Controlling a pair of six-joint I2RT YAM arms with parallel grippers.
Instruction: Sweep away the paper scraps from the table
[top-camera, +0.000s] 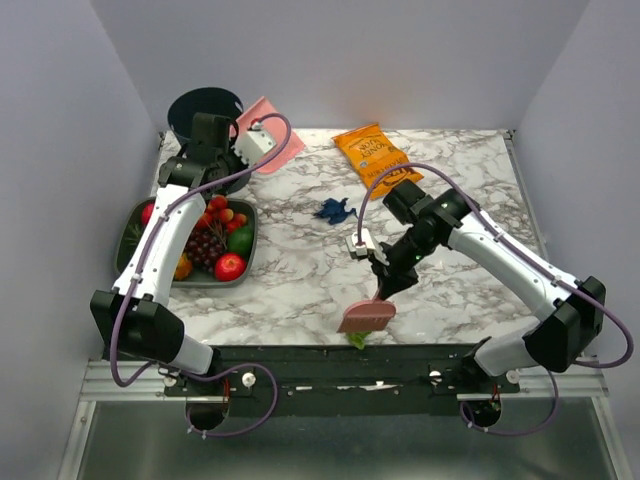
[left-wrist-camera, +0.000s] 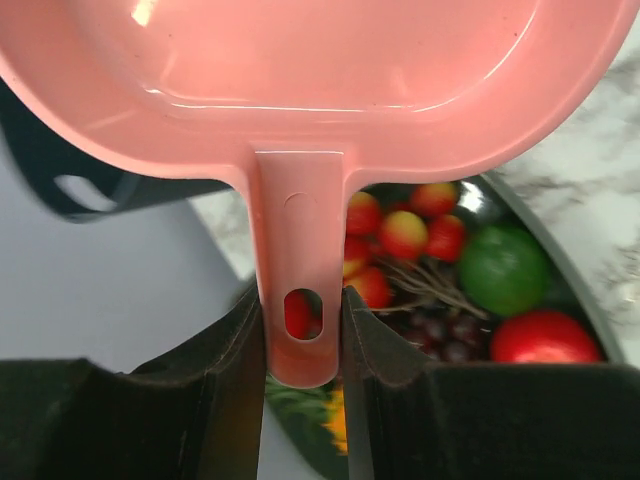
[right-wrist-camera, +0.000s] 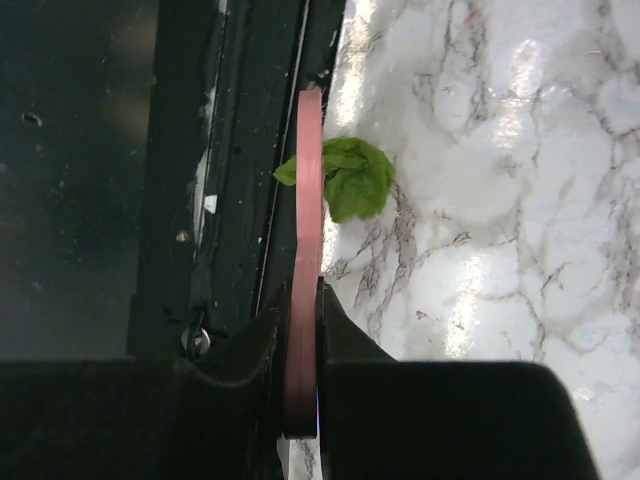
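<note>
Two paper scraps show on the marble table (top-camera: 470, 190): a blue one (top-camera: 332, 208) mid-table and a green one (top-camera: 356, 340) at the black front edge. My right gripper (top-camera: 386, 286) is shut on a flat pink sweeper (top-camera: 367, 316) whose blade stands just behind the green scrap. In the right wrist view the sweeper (right-wrist-camera: 310, 190) runs edge-on with the green scrap (right-wrist-camera: 355, 178) touching its right side. My left gripper (top-camera: 248, 132) is shut on the handle of the pink dustpan (top-camera: 285, 150) at the back left. In the left wrist view the dustpan (left-wrist-camera: 300, 80) looks empty.
A black bin (top-camera: 205, 108) stands at the back left corner, beside the dustpan. A dark grey tray (top-camera: 132, 232) of toy fruits sits at the left, under the left arm. An orange snack bag (top-camera: 375, 150) lies at the back centre. Grey walls enclose three sides.
</note>
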